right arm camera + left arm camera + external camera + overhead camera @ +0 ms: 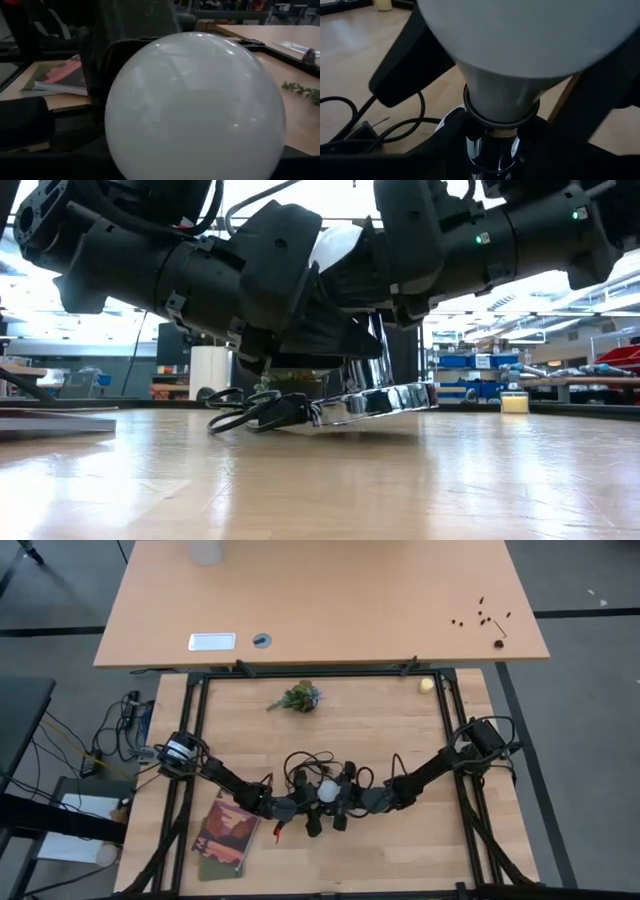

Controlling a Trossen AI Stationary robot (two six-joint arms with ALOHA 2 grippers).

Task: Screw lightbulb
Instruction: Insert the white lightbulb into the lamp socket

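**Two grippers met at one bulb**

Both arms are brought together near the table's [420,730] front middle. The lightbulb [326,791] is seated base-down in the chrome socket [490,152], above the tilted round lamp base [385,400]. The left gripper [303,806] is clamped around the socket neck; the right gripper [349,799] is closed on the bulb's globe. A booklet [226,833] lies nearby.

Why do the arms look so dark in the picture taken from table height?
Low view: bright windows behind silhouette the arms; the silver lamp base glints. Right wrist view: the lightbulb fills the picture, softly lit. Left wrist view: its near glass is blurred.
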